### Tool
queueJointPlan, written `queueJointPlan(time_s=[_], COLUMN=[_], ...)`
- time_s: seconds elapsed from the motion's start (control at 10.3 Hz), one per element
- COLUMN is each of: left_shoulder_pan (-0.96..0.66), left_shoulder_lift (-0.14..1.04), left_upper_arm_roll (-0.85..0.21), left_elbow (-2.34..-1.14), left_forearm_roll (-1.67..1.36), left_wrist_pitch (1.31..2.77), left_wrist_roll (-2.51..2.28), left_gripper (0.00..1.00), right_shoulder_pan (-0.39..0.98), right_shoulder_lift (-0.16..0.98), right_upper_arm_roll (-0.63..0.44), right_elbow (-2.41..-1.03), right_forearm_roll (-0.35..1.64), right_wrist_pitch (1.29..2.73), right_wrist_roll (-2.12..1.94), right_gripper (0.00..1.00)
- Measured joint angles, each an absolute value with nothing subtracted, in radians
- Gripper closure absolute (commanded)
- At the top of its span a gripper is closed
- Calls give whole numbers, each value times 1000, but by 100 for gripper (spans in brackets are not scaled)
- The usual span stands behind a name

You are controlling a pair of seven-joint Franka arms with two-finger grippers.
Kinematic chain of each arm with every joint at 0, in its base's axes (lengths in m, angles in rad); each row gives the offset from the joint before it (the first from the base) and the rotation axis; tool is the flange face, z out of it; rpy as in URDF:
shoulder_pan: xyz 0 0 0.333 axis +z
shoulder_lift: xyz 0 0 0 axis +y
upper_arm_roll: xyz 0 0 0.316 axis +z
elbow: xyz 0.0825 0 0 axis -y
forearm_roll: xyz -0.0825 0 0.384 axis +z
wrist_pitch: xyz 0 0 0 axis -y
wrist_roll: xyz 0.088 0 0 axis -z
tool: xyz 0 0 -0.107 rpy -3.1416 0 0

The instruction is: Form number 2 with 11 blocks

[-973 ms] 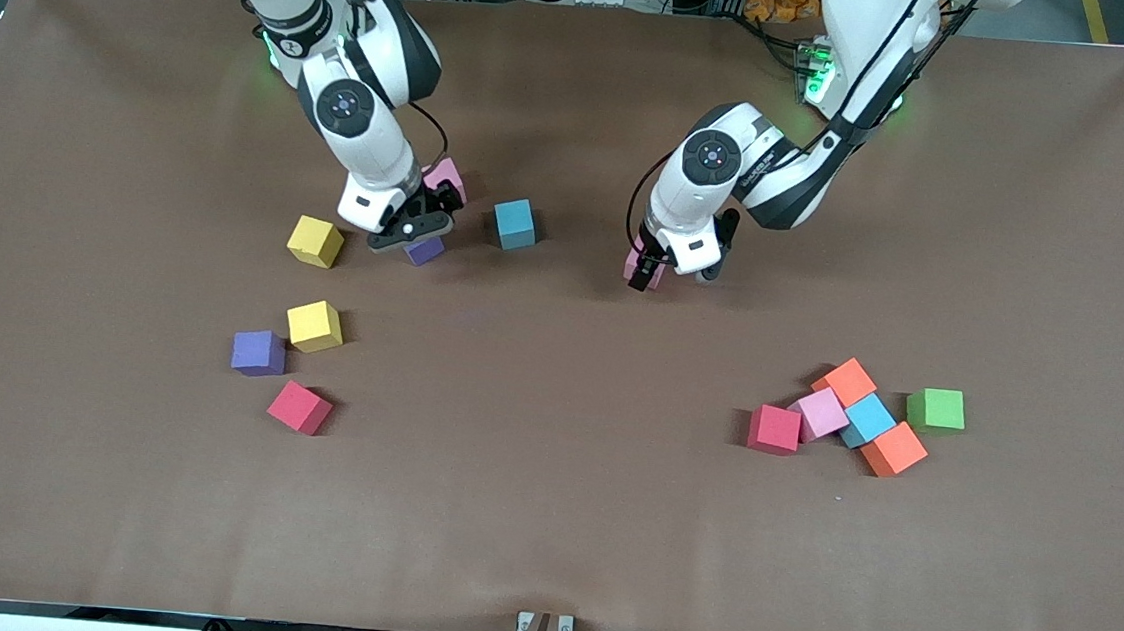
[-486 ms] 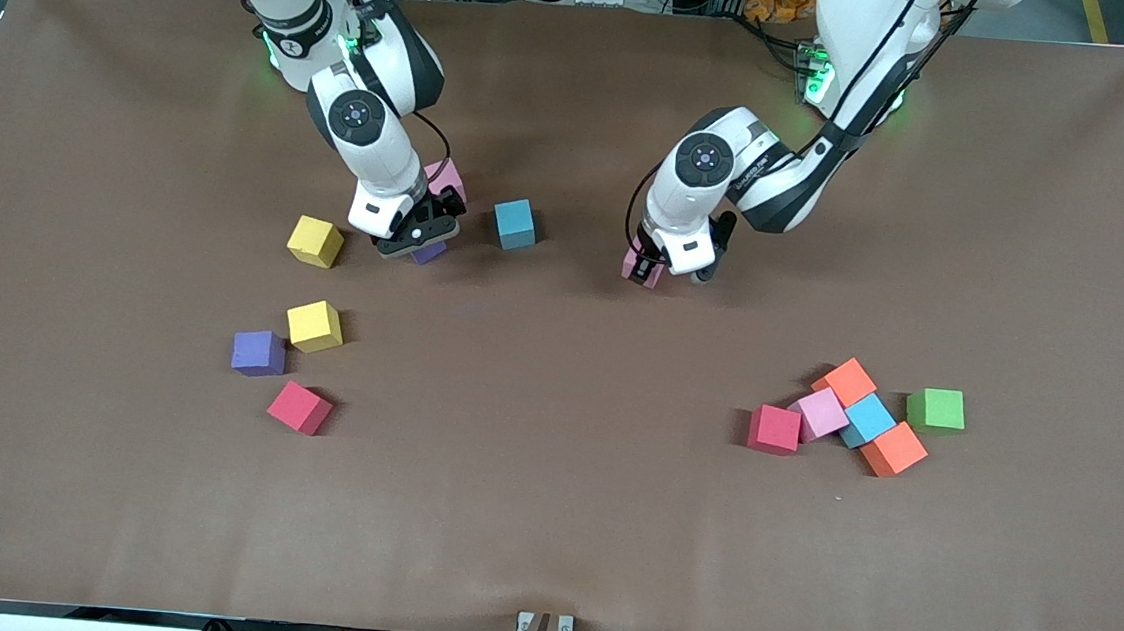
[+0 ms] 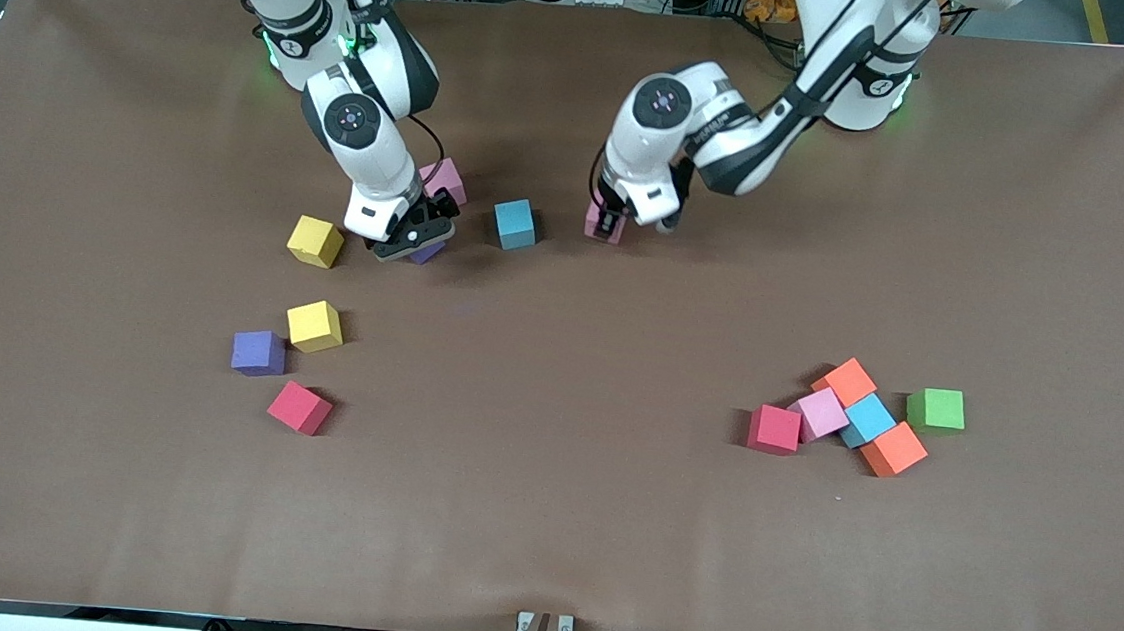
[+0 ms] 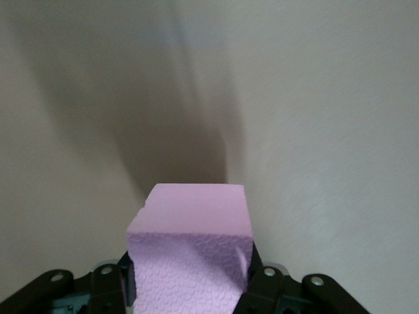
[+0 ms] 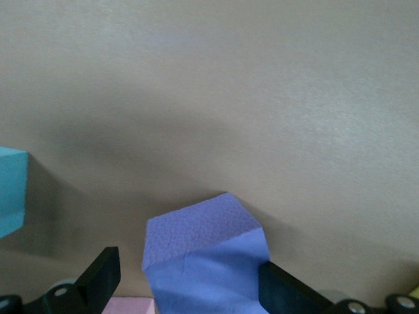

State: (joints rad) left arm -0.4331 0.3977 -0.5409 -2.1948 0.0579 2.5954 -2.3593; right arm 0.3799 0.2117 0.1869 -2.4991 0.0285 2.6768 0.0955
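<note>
left gripper: the left gripper (image 3: 611, 223) is clamped on a pink cube (image 3: 601, 224), carried just beside the teal cube (image 3: 514, 223) on the side toward the left arm's end of the table; the left wrist view shows the pink cube (image 4: 191, 254) pinched between the two fingers (image 4: 262, 282).
right gripper: the right gripper (image 3: 411, 239) stands wide apart, low over a purple cube (image 3: 426, 251); in the right wrist view the purple cube (image 5: 204, 256) lies between the spread fingers (image 5: 99, 277), untouched and turned at an angle to them.
key relation: the held pink cube sits level with the teal cube, a small gap between them. My guess is that a row is starting here, and the next move is to carry the pink cube on past the teal cube's side, toward the back of the table.
cube shape: cubes have no long axis; only the twist matters, and the pink one looks roughly square to the teal one.
nearer arm: the left arm has the piece; the right is over its own.
number 2: not yet formed.
other blocks: another pink cube (image 3: 446, 180) lies by the right gripper. Loose cubes include a yellow cube (image 3: 315, 241). A cluster (image 3: 845, 416) with the green cube (image 3: 937, 409) lies toward the left arm's end.
surface: the brown table (image 3: 546, 515) is flat and matte.
room: open space lies nearer the camera than the teal cube.
</note>
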Motion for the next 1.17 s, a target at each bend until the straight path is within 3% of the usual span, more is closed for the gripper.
queueJointPlan(time_s=[0.68,1.17], left_shoulder_pan=[-453,-576], left_shoulder_lift=[437,475], left_upper_arm_roll=[-614,-621], left_elbow=[-2202,-2202], left_forearm_roll=[29,28], left_wrist_pitch=[2593,2647], left_wrist_roll=[-2684,-2710], left_gripper=[86,86], right_shoulder_pan=[388,389], right_shoulder_lift=[169,197], right_upper_arm_roll=[199,199], right_elbow=[-2476,-2512], right_forearm_roll=[29,23], right_wrist_pitch=[2593,2698], right_wrist_roll=[111,109], right_gripper=[0,0])
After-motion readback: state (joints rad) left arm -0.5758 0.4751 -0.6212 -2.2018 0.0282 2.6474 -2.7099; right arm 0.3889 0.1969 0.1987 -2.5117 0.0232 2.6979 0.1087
